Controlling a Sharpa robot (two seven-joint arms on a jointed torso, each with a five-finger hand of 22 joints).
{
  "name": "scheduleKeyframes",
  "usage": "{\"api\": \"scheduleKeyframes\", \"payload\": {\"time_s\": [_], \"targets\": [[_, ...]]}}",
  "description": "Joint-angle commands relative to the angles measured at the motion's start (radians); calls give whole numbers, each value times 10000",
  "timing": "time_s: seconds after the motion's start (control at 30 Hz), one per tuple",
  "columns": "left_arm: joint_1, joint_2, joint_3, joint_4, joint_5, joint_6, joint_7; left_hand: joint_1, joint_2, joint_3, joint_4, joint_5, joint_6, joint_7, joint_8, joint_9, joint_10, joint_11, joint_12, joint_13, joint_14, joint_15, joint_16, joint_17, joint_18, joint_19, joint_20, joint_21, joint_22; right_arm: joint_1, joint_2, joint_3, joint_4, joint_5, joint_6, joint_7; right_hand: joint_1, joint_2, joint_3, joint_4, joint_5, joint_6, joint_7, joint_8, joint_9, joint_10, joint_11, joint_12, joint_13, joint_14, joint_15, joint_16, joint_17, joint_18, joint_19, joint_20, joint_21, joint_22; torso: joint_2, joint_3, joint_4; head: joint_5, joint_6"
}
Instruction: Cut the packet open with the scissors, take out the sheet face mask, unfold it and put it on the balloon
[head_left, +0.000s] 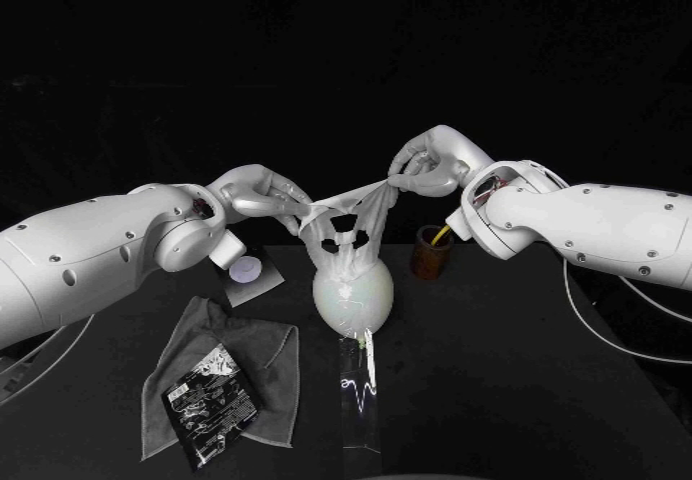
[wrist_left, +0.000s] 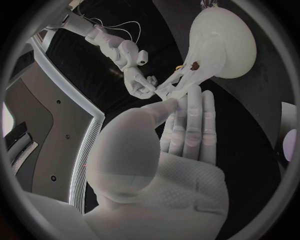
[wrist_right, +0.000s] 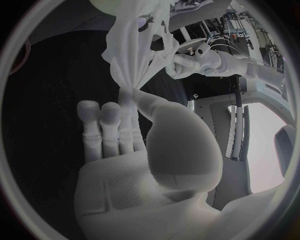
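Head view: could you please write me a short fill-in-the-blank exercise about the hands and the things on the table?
1. The left hand and the right hand both pinch the sheet face ____.
2. Below and between the hands stands the pale ____.
3. The black packet lies on a grey ____.
4. The brown cup stands beside the balloon, on the side of the robot's ____ arm.

Missing words: mask; balloon; cloth; right.
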Motion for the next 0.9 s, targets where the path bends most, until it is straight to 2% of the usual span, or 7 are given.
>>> {"api": "scheduleKeyframes", "payload": {"time_s": [0.03, 0.23, 0.43, 0.53, 0.67, 0.9], "targets": [[159, 74, 51, -63, 477, 504, 60, 42, -1, -72, 5, 57, 66, -1, -10, 1975, 76, -6, -64, 1, -47, -43, 56, 23, 106, -67, 1, 54, 23, 92, 75, 16, -112, -174, 71, 82, -18, 100, 49, -7, 70, 34, -11, 50, 15, 27, -42, 31, 17, 13, -76, 54, 8, 167, 33, -3, 14, 586, 18, 0, -4, -34, 111], [425, 359, 131, -437, 375, 712, 23, 50, -25, -74, -16, 58, 98, -13, -47, 1972, 118, -17, -81, 7, -120, -48, 126, 119, 103, -179, 18, 157, 106, 237, 279, 28, -379, -256, 106, 84, -18, 100, 49, -7, 70, 34, -11, 50, 15, 27, -42, 31, 17, 13, -76, 54, 8, 167, 33, -3, 14, 586, 31, -3, -11, -16, 234], [573, 744, 154, -1080, 41, 803, 27, 56, -64, -83, -45, 58, 137, -25, -84, 1954, 161, -29, -88, 15, -185, -54, 174, 189, 101, -265, 31, 238, 172, 390, 509, 63, -763, -288, 34, 117, -18, 100, 49, -7, 70, 34, -11, 50, 15, 27, -42, 31, 17, 13, -76, 54, 8, 167, 33, -3, 14, 586, 42, 3, -6, -8, 302], [605, 968, 161, -1482, -88, 738, 106, 54, -75, -85, -49, 58, 156, -32, -103, 1943, 176, -33, -94, 17, -222, -54, 194, 221, 98, -309, 40, 272, 201, 467, 617, 97, -976, -294, -4, 144, -20, 95, 52, -9, 70, 29, -10, 54, 18, 24, -42, 34, 24, 22, -77, 63, 23, 164, 42, -4, 28, 591, 47, 2, -16, -12, 289], [627, 1399, 171, -2262, -246, 573, 352, 48, -78, -84, -47, 58, 169, -38, -126, 1930, 184, -35, -105, 18, -258, -52, 213, 253, 97, -349, 49, 307, 229, 583, 848, 156, -1340, -298, -63, 187, -20, 95, 52, -9, 70, 29, -10, 55, 19, 23, -42, 35, 26, 28, -77, 68, 34, 160, 55, -4, 49, 598, 54, 3, -19, -6, 291], [635, 1908, 181, -3222, -485, 430, 693, 51, -76, -78, -49, 58, 189, -49, -163, 1909, 193, -40, -125, 18, -309, -53, 248, 307, 102, -404, 59, 374, 280, 734, 1253, 215, -1887, -362, -186, 127, -21, 93, 54, -10, 70, 27, -10, 57, 21, 23, -42, 36, 30, 23, -78, 63, 21, 158, 60, -4, 56, 601, 107, 10, -47, 6, 286]]}}
